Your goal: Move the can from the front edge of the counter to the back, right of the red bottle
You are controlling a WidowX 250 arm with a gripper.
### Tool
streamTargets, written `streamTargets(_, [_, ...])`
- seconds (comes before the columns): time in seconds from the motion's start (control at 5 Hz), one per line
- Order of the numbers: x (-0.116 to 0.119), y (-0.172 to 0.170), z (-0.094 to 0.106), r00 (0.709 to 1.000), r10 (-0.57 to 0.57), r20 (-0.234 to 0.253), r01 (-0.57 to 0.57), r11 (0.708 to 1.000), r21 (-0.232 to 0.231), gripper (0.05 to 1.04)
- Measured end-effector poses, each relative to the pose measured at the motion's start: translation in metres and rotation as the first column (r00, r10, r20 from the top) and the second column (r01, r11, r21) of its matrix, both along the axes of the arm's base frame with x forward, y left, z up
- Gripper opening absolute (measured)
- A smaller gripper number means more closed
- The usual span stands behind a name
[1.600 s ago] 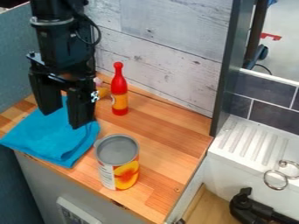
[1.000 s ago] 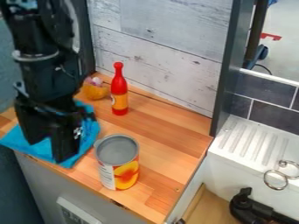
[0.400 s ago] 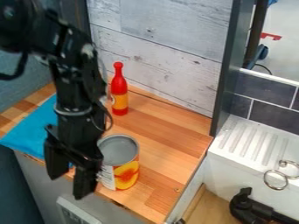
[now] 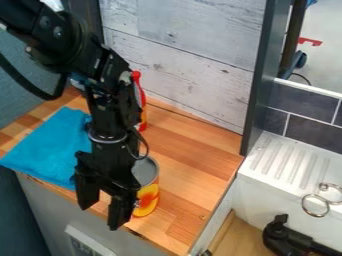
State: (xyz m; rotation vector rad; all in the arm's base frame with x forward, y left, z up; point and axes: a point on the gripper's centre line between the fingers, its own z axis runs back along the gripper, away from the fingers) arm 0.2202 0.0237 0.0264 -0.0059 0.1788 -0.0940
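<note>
One black two-finger gripper (image 4: 100, 214) hangs at the lower left of the frame, over the front edge of the light-brown wooden counter (image 4: 195, 145). Its two fingers stand well apart, with a clear gap between their tips and nothing gripped. One cylindrical can with a grey top and an orange-and-yellow fruit label (image 4: 151, 196) stands upright just left of centre, lower half, partly hidden by the gripper; whether the two touch cannot be told. One red bottle with a yellow-orange label (image 4: 143, 116) stands farther back, upper left of centre, partly behind the arm. One folded blue cloth (image 4: 45, 146) lies at the left. At the right is one white ridged drainboard (image 4: 284, 160), with two silvery metal rings (image 4: 316, 216) at the lower right, above one black fixture (image 4: 286, 235).
</note>
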Motion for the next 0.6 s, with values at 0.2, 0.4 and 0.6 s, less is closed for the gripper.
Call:
streamTargets(0.2, [0.031, -0.004, -0.002, 0.998, 0.023, 0.066, -0.02, 0.999, -0.036, 1.0])
streamTargets(0.4, [0.064, -0.012, -0.006, 0.995, 0.03, 0.094, -0.023, 0.997, -0.07, 1.0])
streamTargets(0.6, [0.095, -0.016, -0.004, 0.99, 0.048, 0.136, -0.033, 0.993, -0.11, 1.0])
